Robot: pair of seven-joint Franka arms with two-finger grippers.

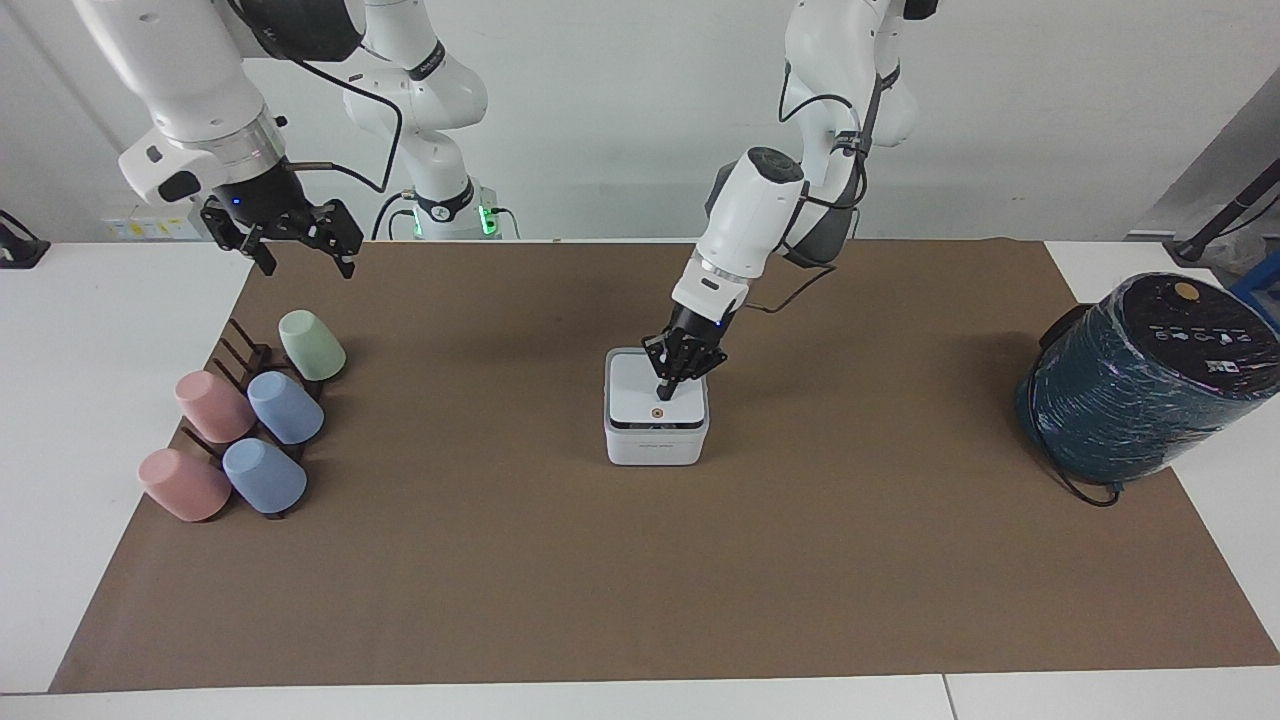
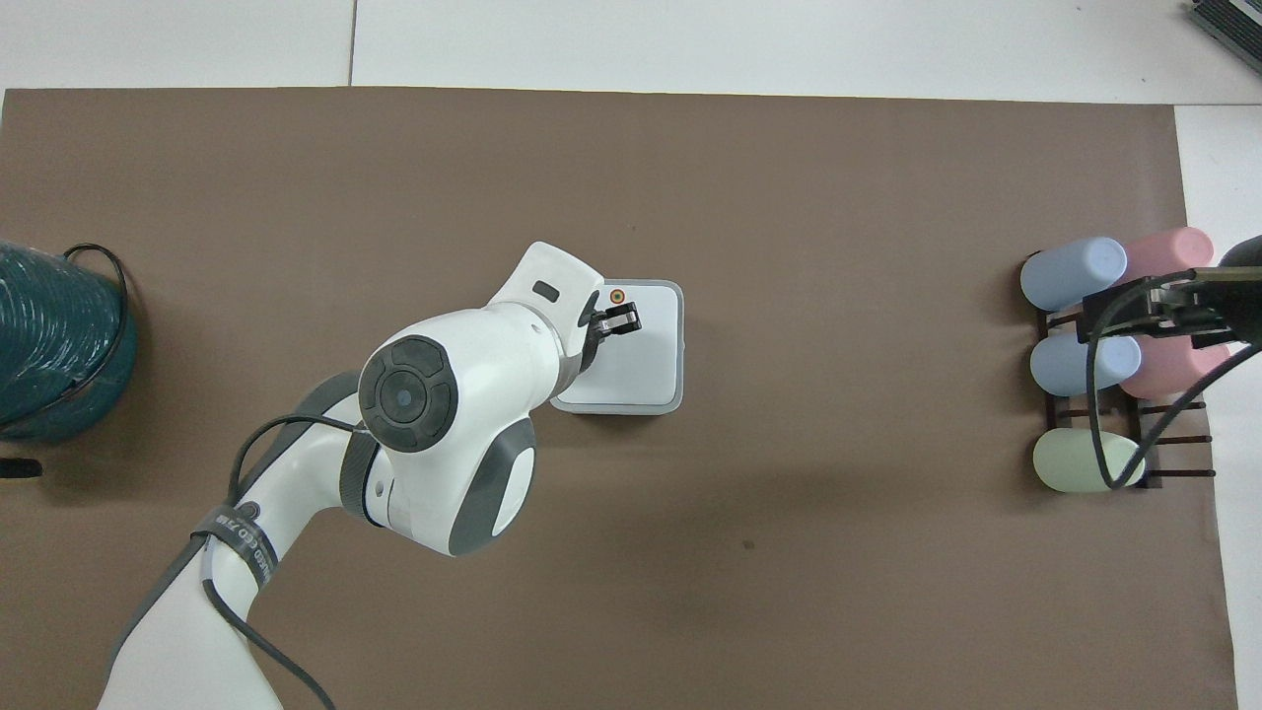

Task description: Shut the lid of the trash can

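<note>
The small white square trash can stands mid-mat. Its white lid lies flat on top of it, orange dot up, and hides the inside. My left gripper is shut, and its tips point down onto the lid just nearer to the robots than the dot. In the overhead view the left gripper is over the lid, next to the dot. My right gripper is open and empty and waits in the air over the mat's edge near the cup rack.
A dark rack with several pastel cups lies at the right arm's end of the table and also shows in the overhead view. A large dark teal wrapped cylinder with a black top stands at the left arm's end.
</note>
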